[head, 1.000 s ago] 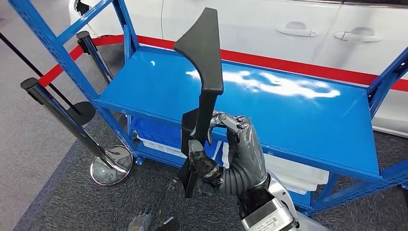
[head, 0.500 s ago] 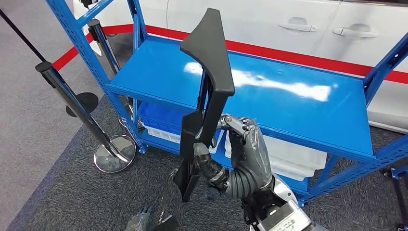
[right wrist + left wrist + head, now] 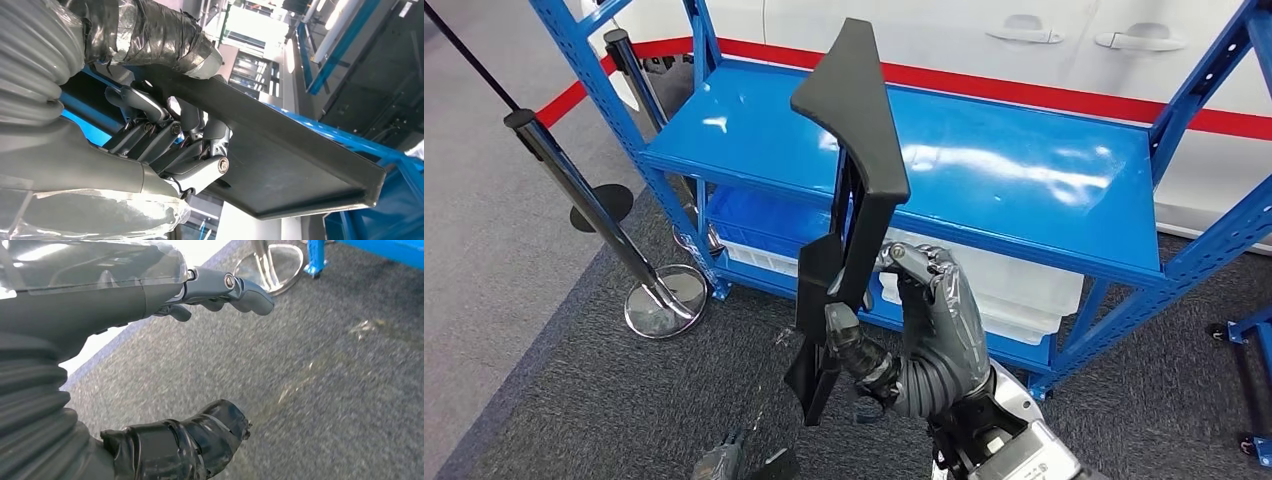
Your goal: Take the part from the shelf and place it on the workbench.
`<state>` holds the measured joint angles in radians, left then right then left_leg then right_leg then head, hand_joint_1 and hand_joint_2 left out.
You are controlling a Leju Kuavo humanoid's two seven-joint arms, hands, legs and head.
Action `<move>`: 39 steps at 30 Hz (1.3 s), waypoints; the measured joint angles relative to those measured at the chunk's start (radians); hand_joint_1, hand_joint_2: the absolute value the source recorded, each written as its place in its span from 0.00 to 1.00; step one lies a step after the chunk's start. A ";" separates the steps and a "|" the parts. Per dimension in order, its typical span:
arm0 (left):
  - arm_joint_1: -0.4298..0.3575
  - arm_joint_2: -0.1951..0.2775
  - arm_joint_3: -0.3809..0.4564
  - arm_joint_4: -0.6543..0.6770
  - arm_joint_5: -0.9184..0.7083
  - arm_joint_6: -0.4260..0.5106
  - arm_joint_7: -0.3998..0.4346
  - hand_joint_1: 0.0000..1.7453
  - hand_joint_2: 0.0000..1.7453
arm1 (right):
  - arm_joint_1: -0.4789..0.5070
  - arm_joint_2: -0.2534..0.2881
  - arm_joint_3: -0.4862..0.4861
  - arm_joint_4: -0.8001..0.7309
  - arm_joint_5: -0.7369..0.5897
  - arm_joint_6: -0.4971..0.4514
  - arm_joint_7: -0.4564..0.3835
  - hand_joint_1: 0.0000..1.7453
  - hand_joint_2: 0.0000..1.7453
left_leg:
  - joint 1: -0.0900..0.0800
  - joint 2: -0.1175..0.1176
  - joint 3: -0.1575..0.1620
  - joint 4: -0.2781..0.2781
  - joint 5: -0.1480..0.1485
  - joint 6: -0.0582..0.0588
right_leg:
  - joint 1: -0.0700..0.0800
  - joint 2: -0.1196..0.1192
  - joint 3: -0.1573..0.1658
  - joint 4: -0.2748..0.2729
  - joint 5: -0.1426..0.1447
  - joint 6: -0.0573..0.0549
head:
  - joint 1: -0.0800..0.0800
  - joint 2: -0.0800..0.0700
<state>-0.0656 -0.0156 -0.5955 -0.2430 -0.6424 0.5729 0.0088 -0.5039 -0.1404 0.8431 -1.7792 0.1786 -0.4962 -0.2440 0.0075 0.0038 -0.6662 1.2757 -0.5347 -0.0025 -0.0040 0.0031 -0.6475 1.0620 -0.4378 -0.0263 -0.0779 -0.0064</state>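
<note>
right hand: the right hand (image 3: 929, 335) comes up from the lower edge of the head view, thumb and fingers wrapped around the lower stretch of the part; in the right wrist view the right hand's fingers (image 3: 165, 137) are curled under the dark panel and the taped thumb presses on its top edge.
part: the black part (image 3: 849, 190), a long dark plastic trim piece, stands nearly upright in the grasp, its wide flared end at the top and its narrow end pointing down toward the floor; it is held in the air in front of the shelf, touching nothing but the hand.
left hand: the left hand (image 3: 150, 365) hangs over the carpet, grasping nothing, with its thumb and fingers apart and loosely extended.
shelf: the blue metal shelf (image 3: 984, 175) stands just behind the part, its top board glossy with light glare; white bins (image 3: 1014, 290) and a blue bin (image 3: 754, 220) sit on the lower level.
floor: grey carpet (image 3: 604, 410) lies under the hand and the shelf.
posts: a black stanchion post (image 3: 589, 205) with a chrome base (image 3: 664, 300) leans left of the shelf, and a second post (image 3: 629, 65) stands behind it.
background: a white car (image 3: 1024, 40) with door handles stands beyond the shelf, with a red band (image 3: 1024, 90) running along in front of it.
</note>
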 joint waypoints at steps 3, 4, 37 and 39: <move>-0.005 0.001 0.000 0.000 0.004 -0.002 0.000 0.00 1.00 | 0.000 -0.001 -0.001 -0.006 -0.003 0.007 0.001 0.99 1.00 | -0.012 -0.004 0.152 -0.205 0.001 0.027 | 0.001 0.000 -0.019 -0.004 0.028 0.007 | 0.001 0.000; -0.006 0.002 0.000 0.000 0.004 -0.002 0.000 0.00 1.00 | 0.000 -0.001 -0.001 -0.008 -0.004 0.008 0.001 0.99 1.00 | -0.018 -0.005 0.176 -0.248 -0.008 0.032 | -0.002 -0.001 -0.020 -0.008 0.038 0.012 | 0.001 0.000; -0.014 -0.004 0.000 0.001 0.011 -0.039 0.005 0.00 1.00 | 0.008 -0.019 -0.020 -0.028 0.018 0.032 0.022 0.99 1.00 | -0.022 -0.007 0.173 -0.290 0.013 0.032 | -0.013 -0.011 -0.014 -0.020 0.044 0.036 | 0.000 0.000; -0.012 -0.003 0.000 0.001 0.011 -0.043 0.008 0.00 1.00 | 0.008 -0.020 -0.020 -0.029 0.026 0.032 0.025 0.99 1.00 | -0.018 -0.012 0.168 -0.306 0.038 0.041 | -0.014 -0.010 -0.032 0.015 0.008 0.043 | 0.002 0.000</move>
<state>-0.0775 -0.0191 -0.5958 -0.2422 -0.6315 0.5298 0.0169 -0.4954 -0.1606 0.8233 -1.8077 0.2050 -0.4646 -0.2191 -0.0106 -0.0078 -0.4986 0.9701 -0.4965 0.0383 -0.0180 -0.0065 -0.6799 1.0768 -0.4297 0.0171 -0.0755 -0.0063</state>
